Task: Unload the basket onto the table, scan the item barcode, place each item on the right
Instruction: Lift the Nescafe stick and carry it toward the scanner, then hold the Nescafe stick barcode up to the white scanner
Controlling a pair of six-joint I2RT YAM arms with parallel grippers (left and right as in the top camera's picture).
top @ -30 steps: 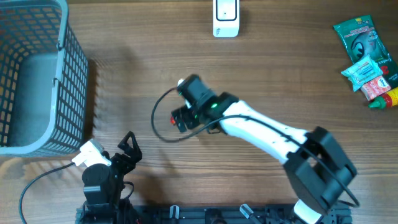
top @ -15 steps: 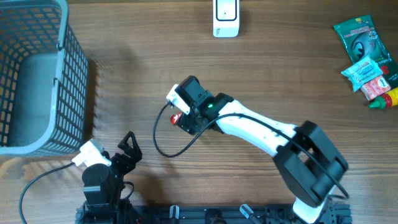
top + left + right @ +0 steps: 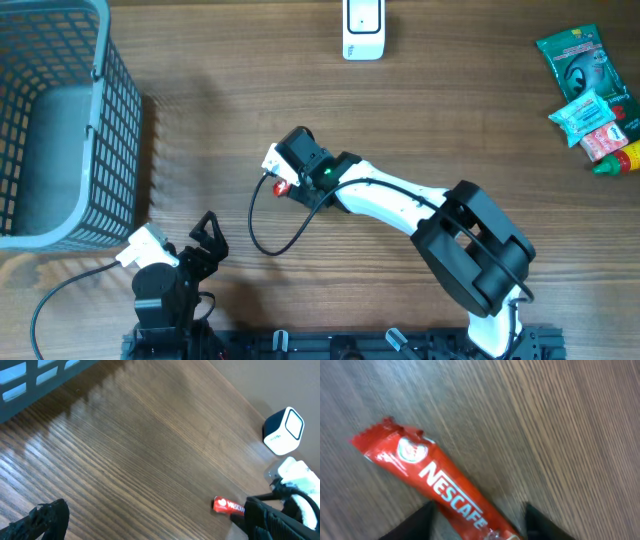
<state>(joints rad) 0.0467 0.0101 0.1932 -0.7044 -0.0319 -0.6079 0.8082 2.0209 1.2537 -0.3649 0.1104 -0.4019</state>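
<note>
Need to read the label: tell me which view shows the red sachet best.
Right wrist: the Nescafe sachet appears large, lettering readable. Left wrist shows it small and distant; overhead shows only a red tip.

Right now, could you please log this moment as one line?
left gripper: open, empty | right gripper: open astride Nescafe sachet on table | scanner: far edge

1. The red sachet (image 3: 445,495) is the only easy read. The right wrist view shows "NESCAFE" in big white caps running along its length.
2. Same sachet has a little round white logo up near the crimped end, but I can't make it out.
3. From the left wrist view, its white lettering is just a blur.
4. The white scanner (image 3: 284,430) has tiny pale print on its dark side, unreadable.
5. The green packet (image 3: 580,55) in the overhead view is printed all over, way too small to read.
</note>
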